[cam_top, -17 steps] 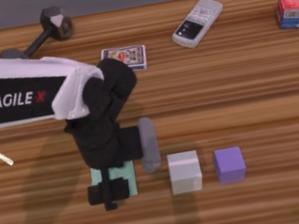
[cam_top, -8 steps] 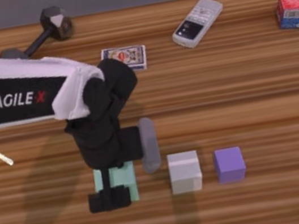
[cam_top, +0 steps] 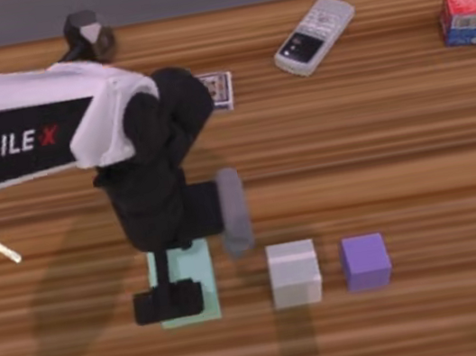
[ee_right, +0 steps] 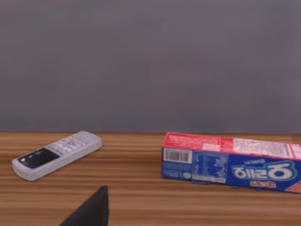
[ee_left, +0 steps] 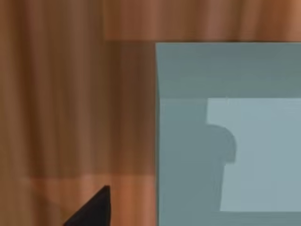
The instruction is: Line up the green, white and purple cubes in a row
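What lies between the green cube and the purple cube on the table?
In the top view, the white cube sits between the green cube and the purple cube, with bare wood gaps on either side of it.

We see striped wood-grain table (cam_top: 416, 148), matte plain cubes: green cube (cam_top: 194, 272), white cube (cam_top: 294, 273), purple cube (cam_top: 365, 262); grey plastic remote (cam_top: 315, 34); printed card box (cam_top: 473, 17).
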